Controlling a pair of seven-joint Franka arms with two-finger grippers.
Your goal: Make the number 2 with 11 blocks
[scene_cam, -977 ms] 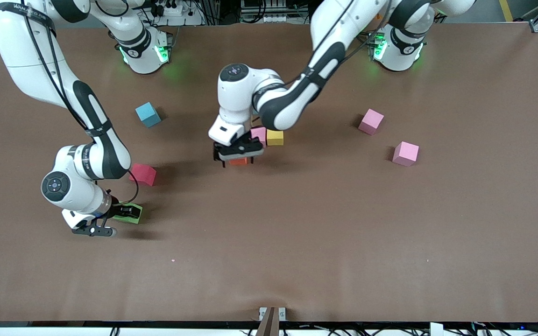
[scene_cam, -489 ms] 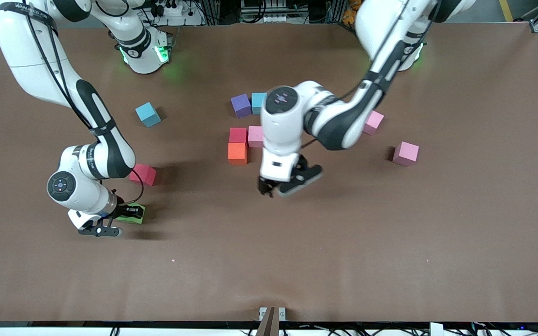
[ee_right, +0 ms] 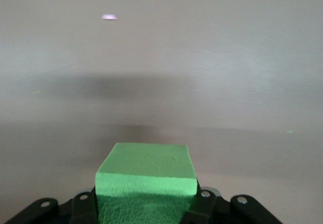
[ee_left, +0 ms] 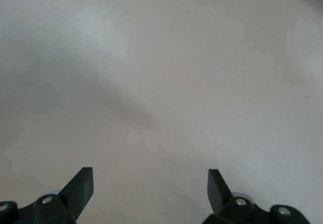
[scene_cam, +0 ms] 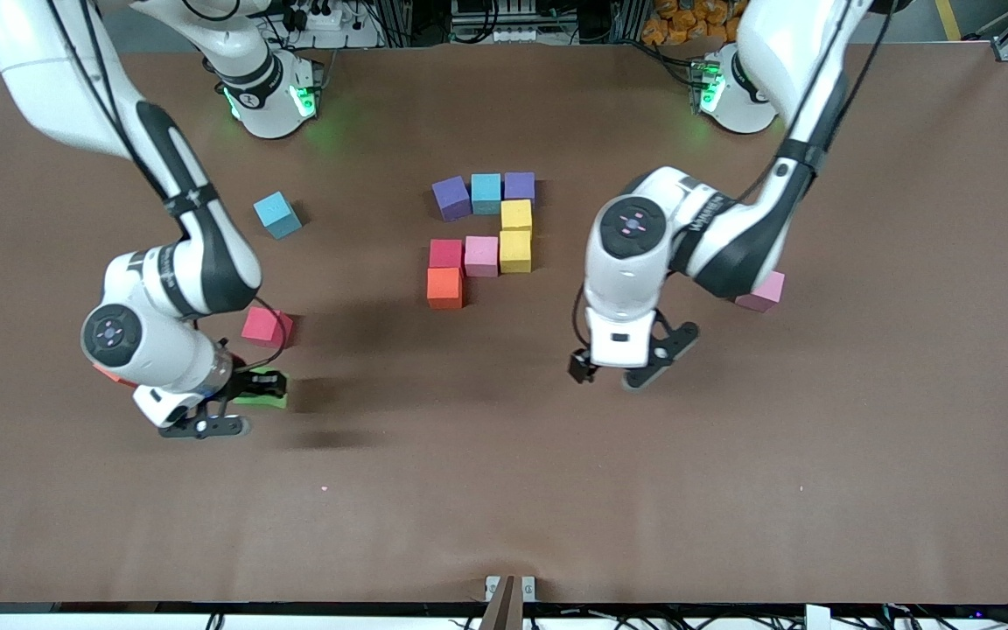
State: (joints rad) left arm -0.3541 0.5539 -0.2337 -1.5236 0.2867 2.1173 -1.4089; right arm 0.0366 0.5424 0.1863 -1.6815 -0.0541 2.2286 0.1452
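The partial number 2 is a cluster of blocks at mid-table: purple (scene_cam: 451, 197), blue (scene_cam: 486, 192), purple (scene_cam: 519, 186), two yellow (scene_cam: 515, 216) (scene_cam: 515, 251), pink (scene_cam: 481, 255), red (scene_cam: 446, 254) and orange (scene_cam: 445, 287). My right gripper (scene_cam: 237, 404) (ee_right: 146, 206) is shut on a green block (scene_cam: 266, 391) (ee_right: 145, 173) and holds it well above the table, toward the right arm's end. My left gripper (scene_cam: 619, 371) (ee_left: 149, 178) hangs open and empty over bare table beside the cluster.
Loose blocks lie about: a blue one (scene_cam: 277, 214), a red one (scene_cam: 266, 326) beside the right wrist, and a pink one (scene_cam: 765, 295) half hidden by the left arm. An orange sliver (scene_cam: 108, 375) shows under the right wrist. The brown table (scene_cam: 504, 490) stretches toward the front camera.
The left gripper has left the orange block at the cluster and swung toward the left arm's end. The right gripper has shut on the green block and raised it.
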